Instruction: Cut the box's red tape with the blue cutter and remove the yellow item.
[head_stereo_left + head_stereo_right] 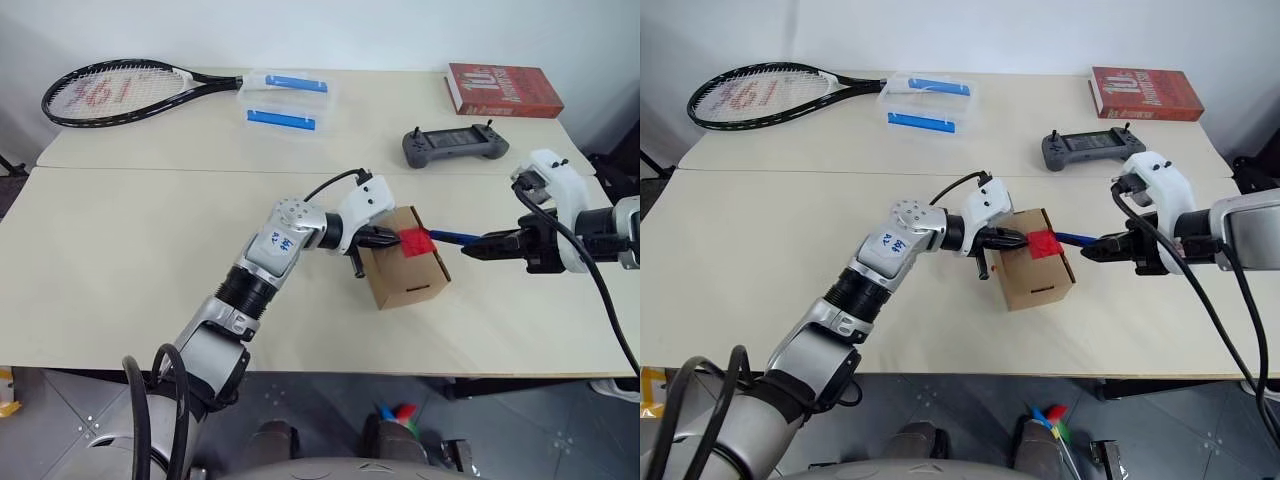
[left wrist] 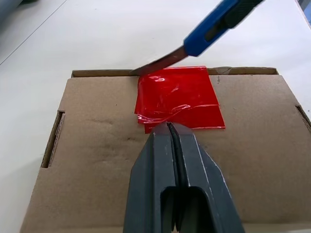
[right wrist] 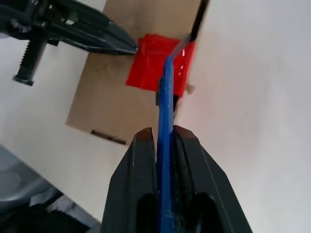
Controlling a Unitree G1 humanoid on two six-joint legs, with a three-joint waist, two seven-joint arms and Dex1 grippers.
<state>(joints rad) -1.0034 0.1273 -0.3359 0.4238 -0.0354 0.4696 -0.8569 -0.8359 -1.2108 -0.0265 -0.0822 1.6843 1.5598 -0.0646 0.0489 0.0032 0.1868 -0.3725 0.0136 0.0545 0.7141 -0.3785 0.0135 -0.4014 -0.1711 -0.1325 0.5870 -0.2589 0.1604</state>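
Box nearest; left jaws together on red tape; right jaws clamp blue cutter; controller behind.

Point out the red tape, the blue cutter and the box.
red tape [image 2: 177, 97], left wrist view, middle of the patch.
blue cutter [image 3: 166, 121], right wrist view, its blue handle.
box [image 1: 410, 280], left eye view, its front side face.

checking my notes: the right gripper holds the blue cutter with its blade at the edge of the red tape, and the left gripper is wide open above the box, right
Not quite. The left gripper is shut, not wide open: the left wrist view shows its fingers pressed together, tips at the red tape on the box. The rest holds: the right gripper holds the blue cutter, blade at the tape's edge.
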